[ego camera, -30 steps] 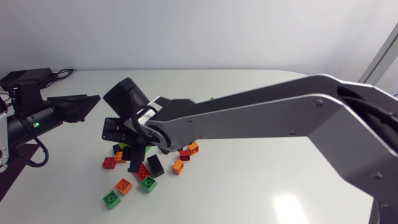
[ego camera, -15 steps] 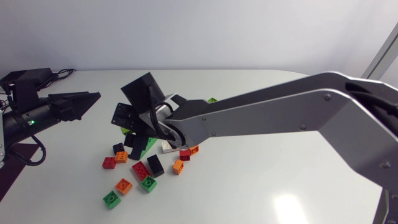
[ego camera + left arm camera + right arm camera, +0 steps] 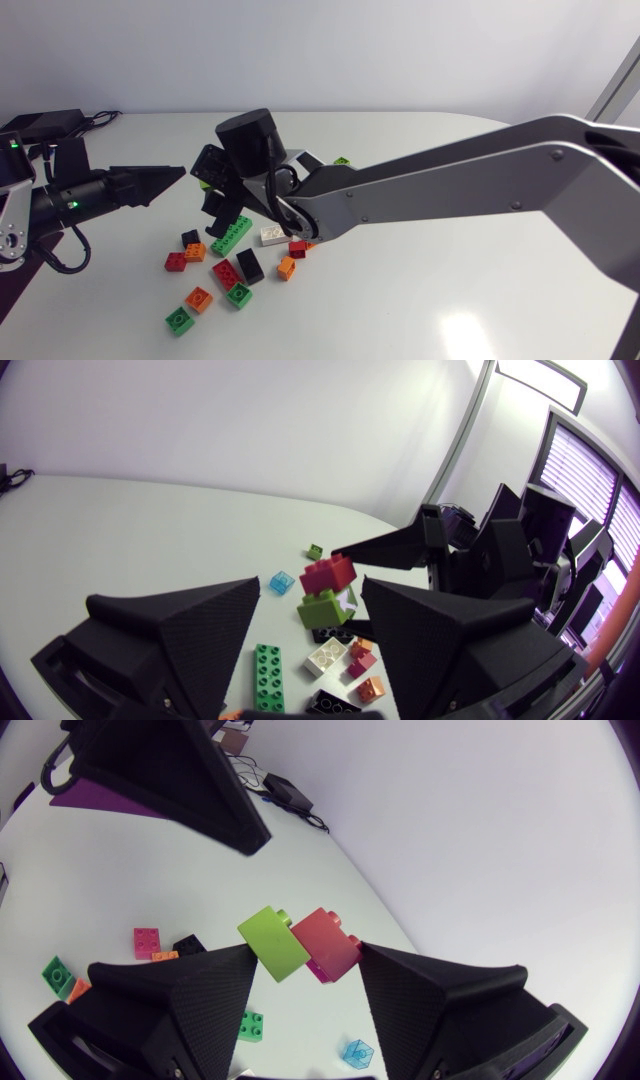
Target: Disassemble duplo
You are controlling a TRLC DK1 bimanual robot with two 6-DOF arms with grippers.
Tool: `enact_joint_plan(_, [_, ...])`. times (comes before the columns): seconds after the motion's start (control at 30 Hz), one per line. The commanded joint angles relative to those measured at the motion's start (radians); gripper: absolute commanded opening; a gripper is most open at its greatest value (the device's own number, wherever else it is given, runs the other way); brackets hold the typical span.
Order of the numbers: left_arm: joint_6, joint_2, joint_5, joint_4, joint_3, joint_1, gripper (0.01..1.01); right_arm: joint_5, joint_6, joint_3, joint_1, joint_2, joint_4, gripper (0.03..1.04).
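Your right tool (image 3: 310, 955) grips the brick stack (image 3: 327, 588) above the loose bricks (image 3: 225, 272), left of mid-worktop. Set the wide-open left tool (image 3: 311, 586) squarely around the lime brick (image 3: 272, 942), then pull.

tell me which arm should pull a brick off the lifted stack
Probably left: the left end effector is open and points at the brick stack, which the right end effector holds.

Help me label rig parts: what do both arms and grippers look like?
Right arm: broad silver-grey links dotted with small screws, black cylindrical wrist. Left arm: mostly black, a green light, looped black cable. Left gripper and right gripper: matte black wedge-shaped fingers.
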Motion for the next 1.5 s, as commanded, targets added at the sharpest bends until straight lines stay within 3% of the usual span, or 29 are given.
enact_joint_plan(0.0, [-0.014,0.036,0.041,-0.016,0.044,-0.004,0.725,0.011,0.027,-0.028,-0.004,-0.040,0.031,0.55])
enact_joint_plan(0.5, [0.020,0.095,0.254,-0.042,0.067,-0.039,0.725,0.004,0.028,-0.088,0.032,-0.065,0.112,0.55])
enact_joint_plan(1.27, [0.021,0.138,0.212,-0.060,0.085,-0.029,0.721,0.024,0.001,-0.123,0.084,-0.124,0.125,0.55])
enact_joint_plan(1.47, [0.021,0.146,0.216,-0.062,0.090,-0.025,0.479,0.024,-0.001,-0.123,0.085,-0.123,0.125,0.55])
